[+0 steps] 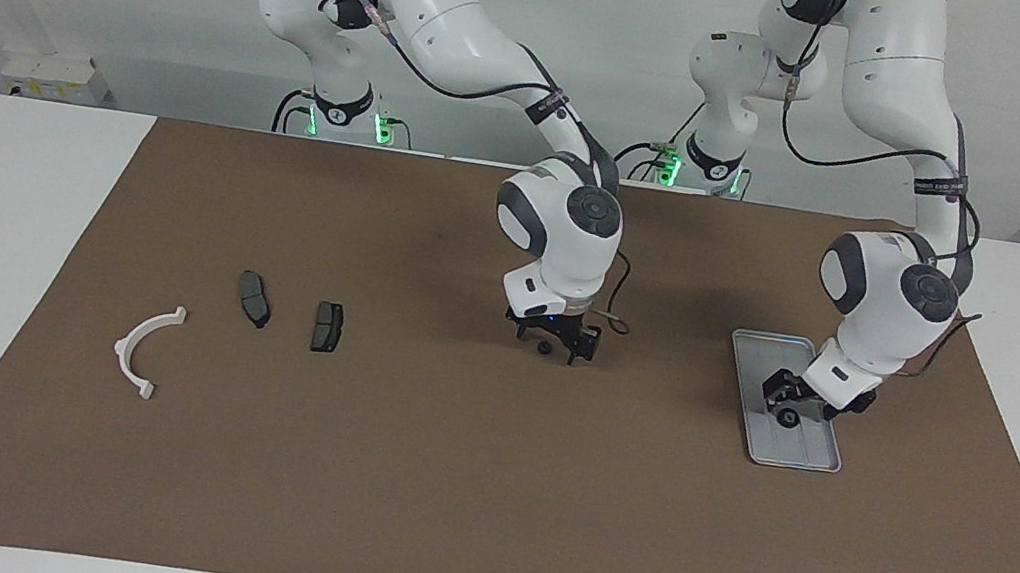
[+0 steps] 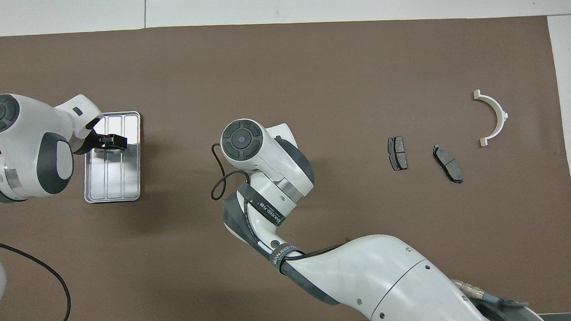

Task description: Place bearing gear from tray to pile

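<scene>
Left tool (image 1: pixel 790 409) low in tray (image 1: pixel 768 353) at left arm's end of table (image 1: pixel 441 478), fingers open. Right tool (image 1: pixel 554 342) over mid-table, opening unclear. Pile: two brake pads (image 1: pixel 253 298), white bracket (image 1: pixel 142 351) farther out.

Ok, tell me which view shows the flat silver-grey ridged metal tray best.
The overhead view: the flat silver-grey ridged metal tray shows its rim and lengthwise ridges from above, with the left gripper over one end. The facing view shows it slanted, half covered by that gripper.
</scene>
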You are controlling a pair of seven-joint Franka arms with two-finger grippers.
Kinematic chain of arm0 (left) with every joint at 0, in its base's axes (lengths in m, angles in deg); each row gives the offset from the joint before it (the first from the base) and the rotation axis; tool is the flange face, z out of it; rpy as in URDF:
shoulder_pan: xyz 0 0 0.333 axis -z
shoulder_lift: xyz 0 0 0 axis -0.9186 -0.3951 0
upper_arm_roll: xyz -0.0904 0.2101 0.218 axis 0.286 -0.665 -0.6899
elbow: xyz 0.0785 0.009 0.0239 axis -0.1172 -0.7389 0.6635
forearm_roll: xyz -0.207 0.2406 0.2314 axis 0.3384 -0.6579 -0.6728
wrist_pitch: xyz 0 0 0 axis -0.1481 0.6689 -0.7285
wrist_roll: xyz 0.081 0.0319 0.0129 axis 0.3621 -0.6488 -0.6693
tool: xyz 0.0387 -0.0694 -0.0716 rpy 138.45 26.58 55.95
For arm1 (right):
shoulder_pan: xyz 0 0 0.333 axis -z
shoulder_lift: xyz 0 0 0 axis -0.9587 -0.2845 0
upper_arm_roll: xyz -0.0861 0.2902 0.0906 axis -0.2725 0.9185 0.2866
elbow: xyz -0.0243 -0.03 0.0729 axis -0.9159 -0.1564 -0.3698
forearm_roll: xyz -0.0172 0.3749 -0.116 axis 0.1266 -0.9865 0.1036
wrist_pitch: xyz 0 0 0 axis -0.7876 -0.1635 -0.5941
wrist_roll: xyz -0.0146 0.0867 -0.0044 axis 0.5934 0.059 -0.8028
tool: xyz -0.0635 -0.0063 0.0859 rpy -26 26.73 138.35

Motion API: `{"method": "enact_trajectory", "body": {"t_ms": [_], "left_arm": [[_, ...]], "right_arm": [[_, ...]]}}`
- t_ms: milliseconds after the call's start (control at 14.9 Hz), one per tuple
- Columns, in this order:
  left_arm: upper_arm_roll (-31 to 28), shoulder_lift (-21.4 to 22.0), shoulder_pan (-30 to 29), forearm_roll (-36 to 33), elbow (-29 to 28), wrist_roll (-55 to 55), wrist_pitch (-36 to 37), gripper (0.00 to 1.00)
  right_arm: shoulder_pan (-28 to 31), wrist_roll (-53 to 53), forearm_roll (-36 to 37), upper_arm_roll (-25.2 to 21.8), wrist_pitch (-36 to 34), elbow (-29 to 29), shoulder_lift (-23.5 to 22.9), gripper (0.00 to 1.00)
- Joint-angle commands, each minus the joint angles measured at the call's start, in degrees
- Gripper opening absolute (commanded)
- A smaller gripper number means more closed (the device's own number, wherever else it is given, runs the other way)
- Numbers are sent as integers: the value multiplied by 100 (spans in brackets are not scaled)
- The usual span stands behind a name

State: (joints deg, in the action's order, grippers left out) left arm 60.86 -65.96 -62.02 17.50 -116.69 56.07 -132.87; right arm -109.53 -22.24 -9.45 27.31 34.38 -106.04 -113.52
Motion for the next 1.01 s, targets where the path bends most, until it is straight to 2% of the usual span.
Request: {"method": "enact_trajectory", "body": {"t_ms": [0, 135, 269, 404, 471, 538, 605, 673, 807, 874, 942], "left_arm": [[-57, 227, 74, 12, -321, -6, -154, 96], [-57, 236, 74, 12, -321, -6, -163, 95], [-57, 227, 91, 12, -321, -6, -189, 89], [-57, 200, 118, 12, -347, 3, -329, 87], [-66, 200, 109, 3, -347, 38, -321, 83], [-66, 200, 109, 3, -347, 56, -321, 76], [-66, 200, 118, 12, -347, 56, -330, 59], [-66, 200, 118, 3, -347, 56, -330, 41], [-66, 200, 118, 3, -339, 73, -304, 4], [-66, 200, 118, 3, -339, 82, -303, 0], [-66, 200, 118, 3, -321, 82, -286, 0]], "right_arm": [[29, -108, 102, 32, 44, -121, 18, 95], [46, -108, 67, 41, -17, -112, 18, 87], [64, -108, 31, 41, -52, -86, 27, 79], [64, -108, 14, 41, -70, -51, 27, 73], [72, -108, -30, 41, -70, -33, 27, 72], [73, -108, -83, 41, -70, -24, 27, 68], [73, -108, -83, 41, -61, -24, 27, 63], [73, -108, -92, 41, -44, -24, 27, 54], [81, -108, -92, 41, -35, -24, 27, 25], [81, -108, -92, 41, -9, -24, 27, 12], [81, -108, -92, 41, 0, -24, 18, 0]]}}
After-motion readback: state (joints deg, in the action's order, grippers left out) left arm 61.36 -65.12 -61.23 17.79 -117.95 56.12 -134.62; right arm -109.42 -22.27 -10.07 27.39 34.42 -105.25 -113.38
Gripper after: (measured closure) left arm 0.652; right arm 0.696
